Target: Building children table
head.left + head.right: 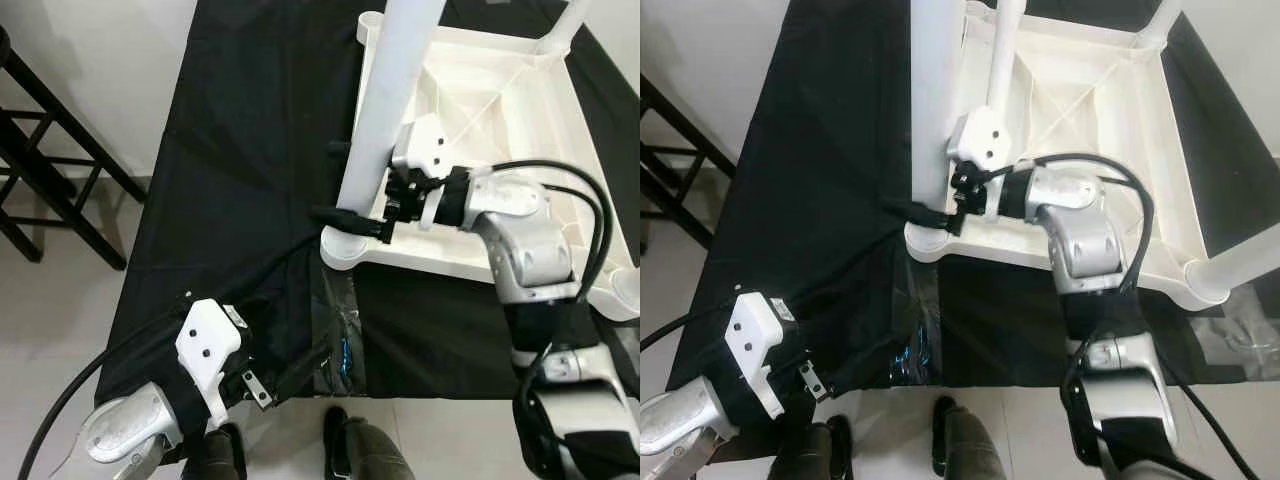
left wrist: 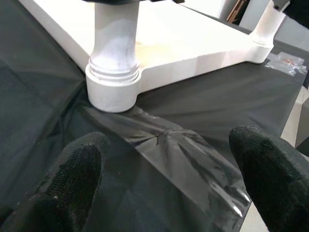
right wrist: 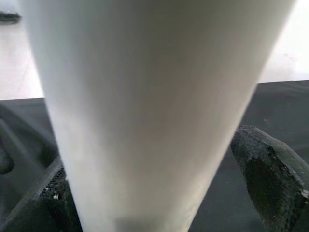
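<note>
On the black cloth (image 1: 250, 150) covering the work surface lies our white children's table top (image 1: 500, 110), turned upside down, toward the far right. At its near left corner a white table leg (image 1: 385, 100) stands upright in its socket (image 1: 345, 250). Our right gripper (image 1: 360, 222) reaches in from the right, its black fingers (image 3: 270, 179) set on either side of that leg, open around it low down. Our left gripper (image 1: 300, 372) hangs at the near left edge of the cloth, fingers (image 2: 72, 179) spread and holding nothing, above a clear plastic wrapper (image 2: 178, 154). A dark wooden stool (image 1: 50, 170) stands on the floor at far left.
</note>
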You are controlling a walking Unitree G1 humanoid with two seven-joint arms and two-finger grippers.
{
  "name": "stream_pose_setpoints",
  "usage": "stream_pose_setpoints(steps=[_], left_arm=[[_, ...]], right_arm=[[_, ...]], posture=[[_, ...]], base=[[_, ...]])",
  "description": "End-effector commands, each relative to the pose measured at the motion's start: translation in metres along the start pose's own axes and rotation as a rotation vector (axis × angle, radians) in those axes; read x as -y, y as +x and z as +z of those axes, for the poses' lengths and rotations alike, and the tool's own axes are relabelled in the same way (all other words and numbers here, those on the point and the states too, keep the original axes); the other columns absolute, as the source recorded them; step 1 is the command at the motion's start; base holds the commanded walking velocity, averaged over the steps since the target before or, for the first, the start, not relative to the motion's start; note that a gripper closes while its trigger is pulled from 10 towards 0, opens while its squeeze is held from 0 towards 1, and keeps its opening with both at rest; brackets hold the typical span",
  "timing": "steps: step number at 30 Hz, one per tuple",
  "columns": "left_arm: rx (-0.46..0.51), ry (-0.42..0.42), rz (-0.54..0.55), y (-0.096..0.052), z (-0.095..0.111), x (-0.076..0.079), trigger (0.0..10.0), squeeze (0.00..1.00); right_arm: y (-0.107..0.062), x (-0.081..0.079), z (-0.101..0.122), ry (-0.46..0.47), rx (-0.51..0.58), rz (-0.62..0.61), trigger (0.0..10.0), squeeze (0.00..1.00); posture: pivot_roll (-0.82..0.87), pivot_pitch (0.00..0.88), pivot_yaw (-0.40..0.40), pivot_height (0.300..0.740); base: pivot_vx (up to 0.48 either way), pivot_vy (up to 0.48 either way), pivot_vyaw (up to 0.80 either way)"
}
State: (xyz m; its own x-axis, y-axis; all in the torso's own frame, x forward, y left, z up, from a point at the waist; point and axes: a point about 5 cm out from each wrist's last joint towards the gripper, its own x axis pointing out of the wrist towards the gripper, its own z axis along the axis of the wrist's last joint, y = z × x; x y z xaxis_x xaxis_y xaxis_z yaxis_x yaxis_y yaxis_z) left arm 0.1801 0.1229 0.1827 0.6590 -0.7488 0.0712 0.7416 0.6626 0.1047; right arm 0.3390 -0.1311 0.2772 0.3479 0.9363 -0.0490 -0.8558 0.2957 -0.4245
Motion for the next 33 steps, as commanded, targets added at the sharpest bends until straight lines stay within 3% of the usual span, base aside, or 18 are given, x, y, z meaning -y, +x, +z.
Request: stream_pose_setpoints(steps=[1, 6, 13, 14, 15, 24, 29, 31, 33], left_arm=[[-0.012, -0.009, -0.003, -0.002, -0.001, 0.003, 10.0, 0.0], [-0.014, -0.009, 0.004, -0.003, -0.001, 0.003, 10.0, 0.0], [-0.013, -0.01, 0.003, -0.003, -0.001, 0.004, 10.0, 0.0], [-0.013, -0.009, 0.003, -0.003, -0.001, 0.004, 10.0, 0.0], [-0.012, -0.009, 0.004, -0.003, -0.001, 0.003, 10.0, 0.0], [-0.011, -0.007, 0.006, -0.003, -0.001, 0.003, 10.0, 0.0], [-0.012, -0.008, 0.004, -0.003, -0.002, 0.005, 10.0, 0.0], [-0.013, -0.011, 0.004, -0.004, -0.003, 0.006, 10.0, 0.0], [-0.013, -0.012, 0.009, -0.006, -0.003, 0.006, 10.0, 0.0]], right_arm=[[-0.002, -0.001, -0.004, 0.02, 0.009, 0.048, 10.0, 0.0], [-0.005, -0.005, -0.018, 0.073, 0.01, 0.142, 10.0, 0.0], [-0.006, -0.001, -0.025, 0.083, 0.008, 0.133, 10.0, 0.0], [-0.007, 0.0, -0.026, 0.084, 0.009, 0.129, 4.4, 0.0], [-0.008, 0.001, -0.027, 0.084, 0.008, 0.127, 0.0, 0.0], [-0.019, 0.005, -0.032, 0.079, -0.013, 0.125, 0.0, 0.0], [-0.028, -0.002, -0.04, 0.092, -0.036, 0.109, 0.0, 0.0], [-0.023, -0.015, -0.056, 0.181, -0.085, -0.14, 0.0, 0.0], [-0.019, -0.038, -0.08, 0.24, -0.229, -0.619, 0.0, 0.0]], posture=[[0.14, 0.307, -0.088, 0.74], [0.14, 0.311, -0.089, 0.74], [0.14, 0.309, -0.088, 0.74], [0.14, 0.309, -0.089, 0.74], [0.14, 0.308, -0.089, 0.74], [0.13, 0.302, -0.09, 0.74], [0.13, 0.292, -0.1, 0.74], [0.12, 0.286, -0.128, 0.74], [0.11, 0.282, -0.125, 0.74]], base=[[0.0, 0.0, 0.0], [0.0, 0.0, 0.0], [0.0, 0.0, 0.0], [0.0, 0.0, 0.0], [0.0, 0.0, 0.0], [0.0, 0.0, 0.0], [0.0, 0.0, 0.0], [0.0, 0.0, 0.0], [0.0, 0.0, 0.0]])
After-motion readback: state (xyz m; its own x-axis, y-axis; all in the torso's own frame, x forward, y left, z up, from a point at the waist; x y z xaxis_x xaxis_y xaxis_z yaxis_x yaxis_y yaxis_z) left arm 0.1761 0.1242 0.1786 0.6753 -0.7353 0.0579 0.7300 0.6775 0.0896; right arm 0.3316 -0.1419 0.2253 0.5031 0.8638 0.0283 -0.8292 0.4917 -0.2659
